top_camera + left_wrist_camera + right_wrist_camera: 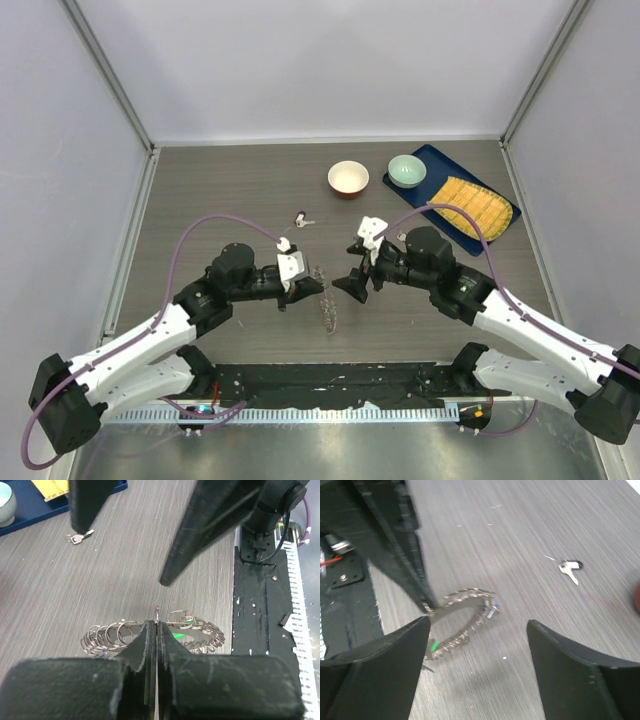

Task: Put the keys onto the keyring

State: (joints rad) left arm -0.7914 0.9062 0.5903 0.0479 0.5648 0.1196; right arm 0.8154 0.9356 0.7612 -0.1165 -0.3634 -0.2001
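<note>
The keyring (327, 301), a metal ring fringed with small silver rings plus a blue and a green cap, hangs on edge in the air over the table's middle. It also shows in the left wrist view (107, 636) and the right wrist view (469, 598). My left gripper (314, 288) is shut on its rim, and a sliver of metal pokes out between the tips (157, 622). My right gripper (350, 266) is open and empty, just right of the ring (479, 624). One loose key (302, 219) with a black head lies farther back, also in the right wrist view (80, 537) (570, 569).
A red-and-white bowl (348, 178) and a teal bowl (406, 170) stand at the back right. A blue tray (428, 157) beside them holds a yellow cloth (475, 207). A black rail (330, 380) runs along the near edge.
</note>
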